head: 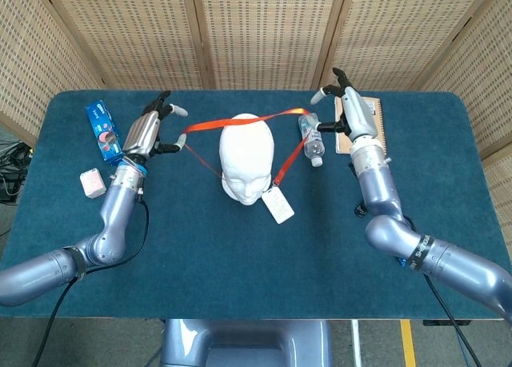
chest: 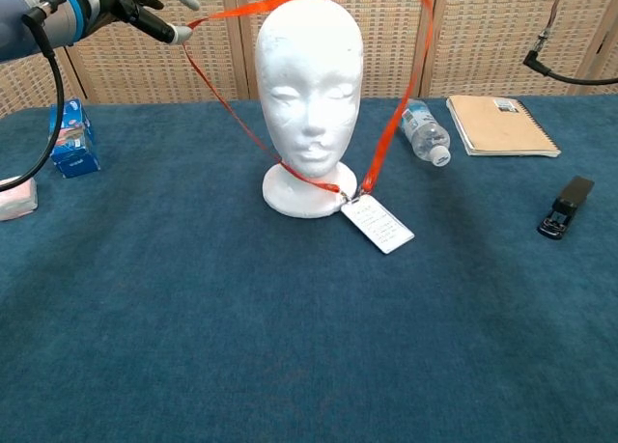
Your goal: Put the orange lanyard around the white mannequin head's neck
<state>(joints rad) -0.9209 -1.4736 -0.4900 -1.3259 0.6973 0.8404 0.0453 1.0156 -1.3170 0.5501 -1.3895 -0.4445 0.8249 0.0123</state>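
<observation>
The lanyard is stretched in a loop over the crown of the head, not yet down at its neck. The left hand at nine o'clock pinches one side; the right hand at two o'clock is empty (its fingertips look spread). The badge lies at the base, six o'clock. A bottle lies near the right hand.

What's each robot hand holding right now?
Left robot hand: holds the orange lanyard.
Right robot hand: nothing.
</observation>
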